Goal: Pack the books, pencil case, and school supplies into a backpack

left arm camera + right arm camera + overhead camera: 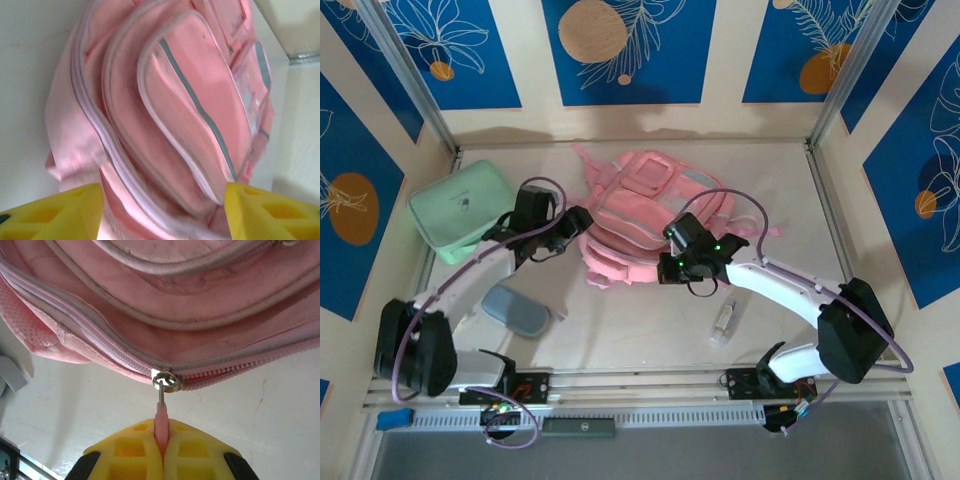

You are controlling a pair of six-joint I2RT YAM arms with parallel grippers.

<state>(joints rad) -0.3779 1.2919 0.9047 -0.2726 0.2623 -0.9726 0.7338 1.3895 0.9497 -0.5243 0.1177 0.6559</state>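
Soft, limp pink backpack, right gripper pinched tight on its slim zipper pull, likely the best handhold, left gripper with jaws apart over slack fabric.

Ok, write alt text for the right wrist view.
The yellow-fingered right gripper is shut on a slim pink zipper pull tab, which is attached to a small metal ring on the zip of a large pink fabric backpack. The backpack lies on a pale tabletop.
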